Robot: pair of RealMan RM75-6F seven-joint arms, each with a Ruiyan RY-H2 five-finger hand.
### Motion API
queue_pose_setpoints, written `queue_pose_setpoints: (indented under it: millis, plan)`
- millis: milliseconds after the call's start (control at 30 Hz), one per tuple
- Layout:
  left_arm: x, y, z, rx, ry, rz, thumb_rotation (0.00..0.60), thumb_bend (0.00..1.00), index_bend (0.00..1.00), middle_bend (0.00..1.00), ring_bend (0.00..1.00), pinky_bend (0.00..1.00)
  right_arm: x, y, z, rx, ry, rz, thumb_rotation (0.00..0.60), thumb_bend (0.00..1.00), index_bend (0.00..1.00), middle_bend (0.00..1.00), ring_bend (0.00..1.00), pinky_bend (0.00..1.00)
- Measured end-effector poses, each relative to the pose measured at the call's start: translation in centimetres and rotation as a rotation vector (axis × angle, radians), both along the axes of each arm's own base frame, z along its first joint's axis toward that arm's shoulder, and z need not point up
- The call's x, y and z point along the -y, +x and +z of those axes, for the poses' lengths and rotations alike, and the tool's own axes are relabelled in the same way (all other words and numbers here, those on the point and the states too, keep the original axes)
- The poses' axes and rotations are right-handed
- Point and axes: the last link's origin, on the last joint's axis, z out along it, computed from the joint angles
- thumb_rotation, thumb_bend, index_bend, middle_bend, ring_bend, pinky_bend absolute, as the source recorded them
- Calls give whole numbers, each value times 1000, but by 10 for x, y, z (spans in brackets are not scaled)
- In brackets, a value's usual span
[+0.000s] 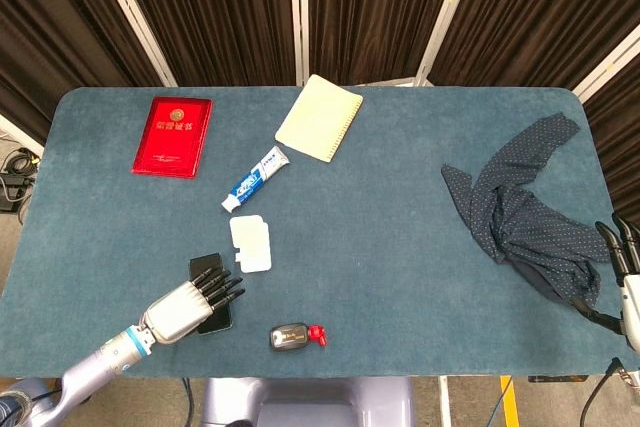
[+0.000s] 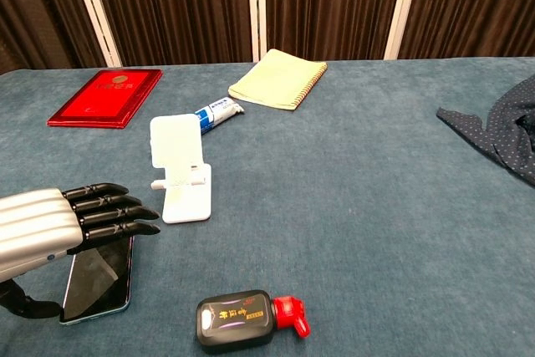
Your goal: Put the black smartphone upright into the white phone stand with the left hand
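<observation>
The black smartphone [image 1: 205, 264] lies flat near the table's front left edge, its screen up [image 2: 99, 277]. My left hand [image 1: 190, 305] hovers over it with its fingers [image 2: 117, 211] stretched straight across the top half, and the thumb sits low by the phone's left edge. I cannot see a firm grip. The white phone stand [image 1: 250, 244] stands empty just right of and behind the phone, with its back plate upright [image 2: 177, 146]. My right hand [image 1: 622, 257] shows at the far right edge, its fingers extended and holding nothing.
A black ink bottle with a red cap [image 2: 242, 319] lies at the front, right of the phone. Behind the stand are a toothpaste tube [image 1: 255, 179], a red booklet [image 1: 172, 135] and a yellow notebook [image 1: 319, 117]. A dark dotted cloth [image 1: 520, 207] covers the right side.
</observation>
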Motion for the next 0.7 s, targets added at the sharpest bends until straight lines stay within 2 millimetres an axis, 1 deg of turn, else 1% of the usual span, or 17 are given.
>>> queue_pose_setpoints:
  millis: [133,467,700]
  plan:
    - [-1,3,-2,6,-2,4,600,0,0,0,0,0,0,0,0,2,0,-2,600,0,0,0,0,0]
    - [-9,25,-14,38,-4,-21,600,0,0,0,0,0,1,-1,1,3,0,-6,600,0,0,0,0,0]
    - [-12,34,-13,58,0,-16,600,0,0,0,0,0,1,-1,0,2,3,-4,600,0,0,0,0,0]
